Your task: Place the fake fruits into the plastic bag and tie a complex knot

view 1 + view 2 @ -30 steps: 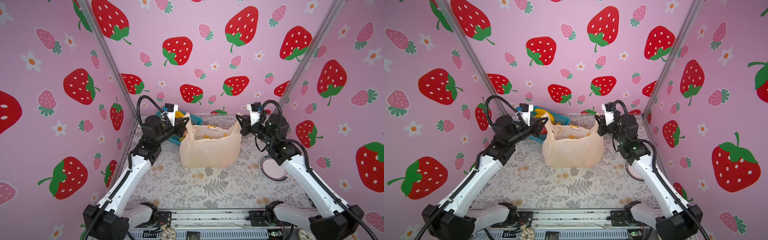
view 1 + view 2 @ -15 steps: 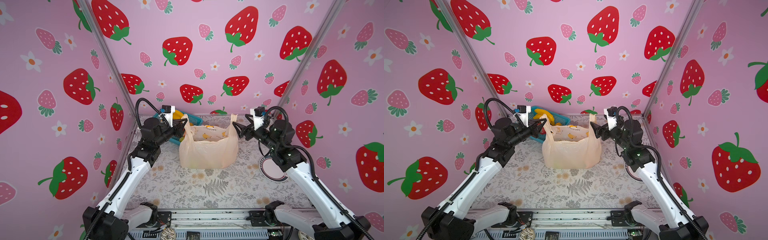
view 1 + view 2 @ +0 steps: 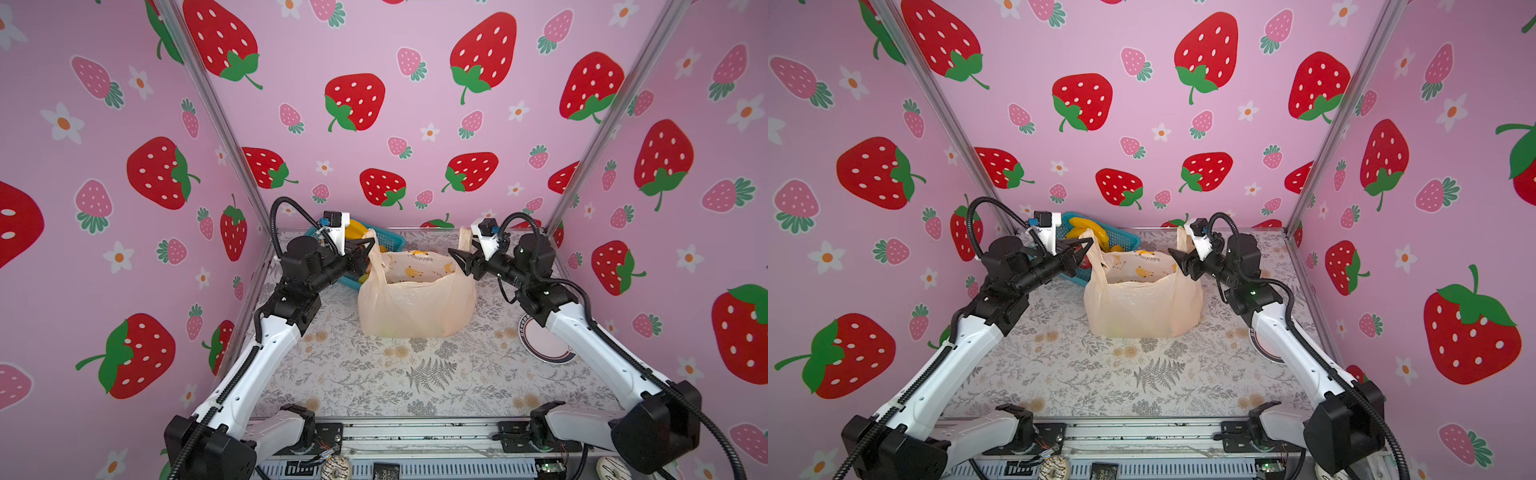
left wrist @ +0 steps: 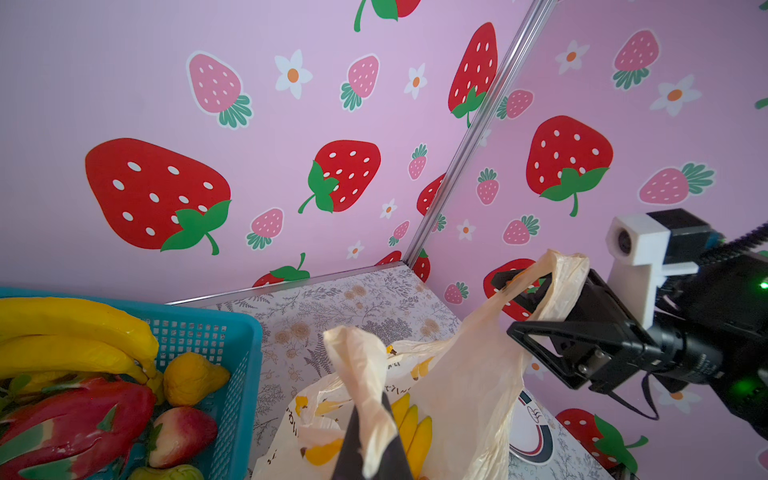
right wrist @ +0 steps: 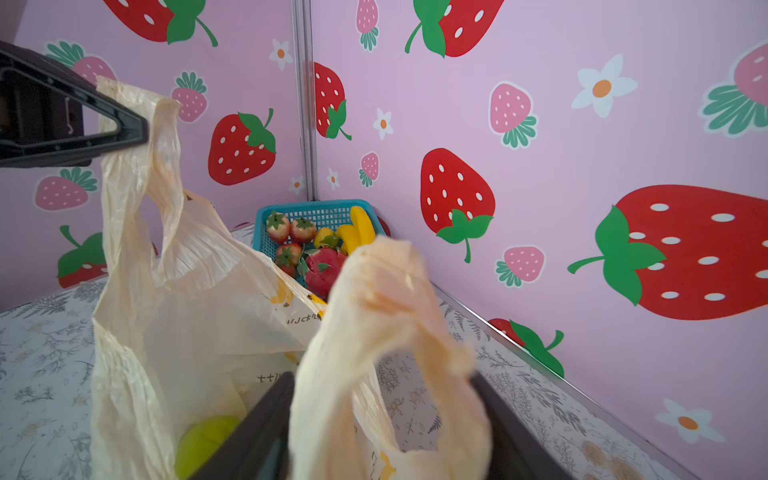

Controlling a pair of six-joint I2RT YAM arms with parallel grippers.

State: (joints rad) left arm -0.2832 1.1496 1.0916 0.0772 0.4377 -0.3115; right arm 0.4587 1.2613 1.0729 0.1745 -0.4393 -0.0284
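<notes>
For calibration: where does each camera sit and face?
Both top views: high in front, overlooking the plastic bag; left arm, right arm show.
Left wrist: on the left arm, faces the right gripper; left gripper shows.
Right wrist: on the right arm, faces the left gripper; own fingers show.
Shared: both wrist views catch the basket.

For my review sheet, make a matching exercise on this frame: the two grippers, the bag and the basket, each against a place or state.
Things:
1. left gripper
2. right gripper
3. plastic bag
4. basket

Places or states:
A. back left, fruits inside
B. fingers apart, a bag handle between them
C. upright in the middle, mouth open
D. fingers shut on a bag handle

Pairs: 1-D, 2-B, 3-C, 4-A
</notes>
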